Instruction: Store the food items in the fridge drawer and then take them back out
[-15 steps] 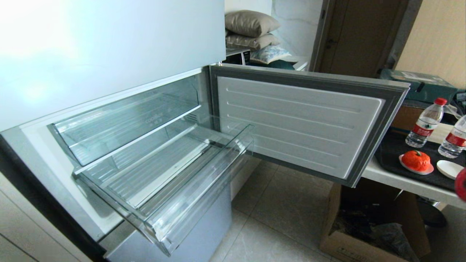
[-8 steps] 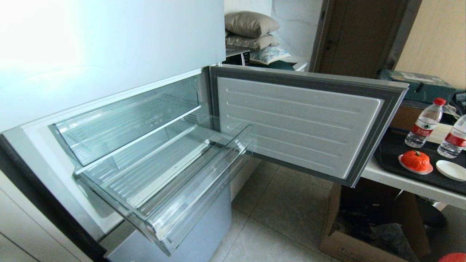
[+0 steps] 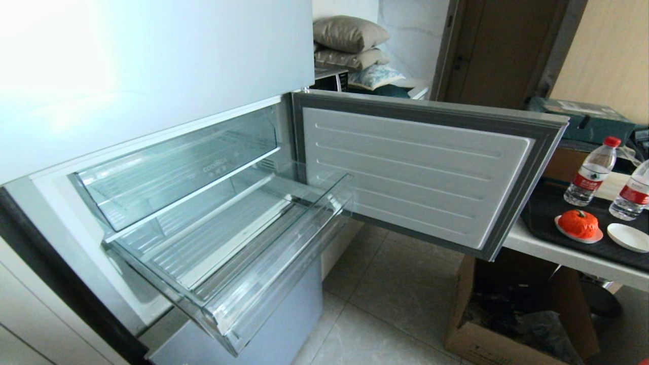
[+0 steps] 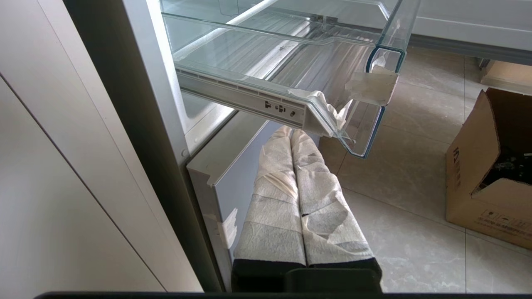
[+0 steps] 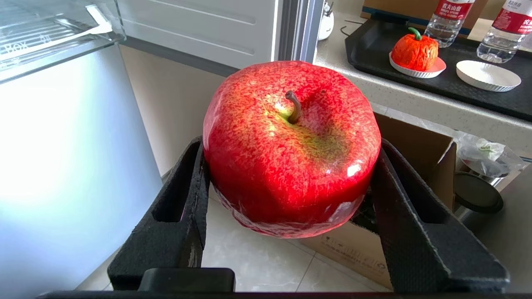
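Right gripper (image 5: pixel 291 216) is clamped on the red apple (image 5: pixel 291 145), one black finger (image 5: pixel 178 216) on each flank, stem up, carried low over the floor tiles, outside the head view. Left gripper (image 4: pixel 296 137) hangs parked just under the drawer's front corner, wrapped fingers pressed together, holding nothing. Drawer (image 3: pixel 284 263) is pulled out and holds no food. My call: lift the apple clear of the thick front lip, come in from above, set it on the ribbed floor before letting go so it can't roll. Pumpkin (image 3: pixel 579 223) waits on its saucer (image 3: pixel 563 232) on the black tray (image 3: pixel 537 223) beyond the open fridge door (image 3: pixel 421 167).
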`<state>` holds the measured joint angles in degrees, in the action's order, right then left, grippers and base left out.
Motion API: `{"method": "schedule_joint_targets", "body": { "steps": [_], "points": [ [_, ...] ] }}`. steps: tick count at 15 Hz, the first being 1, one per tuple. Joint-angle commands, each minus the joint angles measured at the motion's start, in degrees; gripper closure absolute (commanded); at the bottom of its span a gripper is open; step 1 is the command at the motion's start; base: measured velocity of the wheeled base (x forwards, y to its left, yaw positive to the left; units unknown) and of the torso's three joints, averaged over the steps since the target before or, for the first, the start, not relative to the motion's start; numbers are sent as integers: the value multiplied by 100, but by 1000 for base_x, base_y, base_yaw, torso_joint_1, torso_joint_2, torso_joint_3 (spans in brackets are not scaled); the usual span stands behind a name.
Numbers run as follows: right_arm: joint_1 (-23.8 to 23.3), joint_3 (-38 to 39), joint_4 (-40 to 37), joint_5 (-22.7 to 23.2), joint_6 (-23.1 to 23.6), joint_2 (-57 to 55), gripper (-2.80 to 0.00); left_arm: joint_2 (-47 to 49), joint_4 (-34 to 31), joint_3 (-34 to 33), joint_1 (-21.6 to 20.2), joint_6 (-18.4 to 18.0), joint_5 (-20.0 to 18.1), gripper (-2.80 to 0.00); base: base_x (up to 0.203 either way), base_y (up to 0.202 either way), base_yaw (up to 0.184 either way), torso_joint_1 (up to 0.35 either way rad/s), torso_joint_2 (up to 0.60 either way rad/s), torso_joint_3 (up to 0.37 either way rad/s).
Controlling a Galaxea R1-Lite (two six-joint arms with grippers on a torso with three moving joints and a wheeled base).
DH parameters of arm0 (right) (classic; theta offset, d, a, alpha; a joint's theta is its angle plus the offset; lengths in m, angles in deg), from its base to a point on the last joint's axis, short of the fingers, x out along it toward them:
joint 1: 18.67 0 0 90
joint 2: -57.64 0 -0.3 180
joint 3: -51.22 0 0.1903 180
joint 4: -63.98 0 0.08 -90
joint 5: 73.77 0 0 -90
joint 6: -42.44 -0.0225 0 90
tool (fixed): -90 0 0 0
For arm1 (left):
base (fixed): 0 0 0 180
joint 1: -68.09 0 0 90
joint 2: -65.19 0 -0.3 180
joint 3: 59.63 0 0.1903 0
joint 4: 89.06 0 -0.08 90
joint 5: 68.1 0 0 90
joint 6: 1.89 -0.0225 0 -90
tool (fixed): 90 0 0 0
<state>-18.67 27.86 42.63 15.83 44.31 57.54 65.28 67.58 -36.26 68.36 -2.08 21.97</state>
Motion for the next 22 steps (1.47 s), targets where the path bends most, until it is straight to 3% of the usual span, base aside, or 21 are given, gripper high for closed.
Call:
{"method": "schedule_joint_targets", "body": {
  "steps": [1,6,22],
  "points": [
    [9,9,-56,5,-2,10,0,6,0,0,0,7,1,0,0,0,0,0,0,0],
    [9,9,-219,14,-11,10,0,1,0,0,0,1,1,0,-1,0,21,0,0,0],
    [9,9,-219,14,-28,10,0,8,0,0,0,1,1,0,2,-7,173,3,2,3]
  ]
}}
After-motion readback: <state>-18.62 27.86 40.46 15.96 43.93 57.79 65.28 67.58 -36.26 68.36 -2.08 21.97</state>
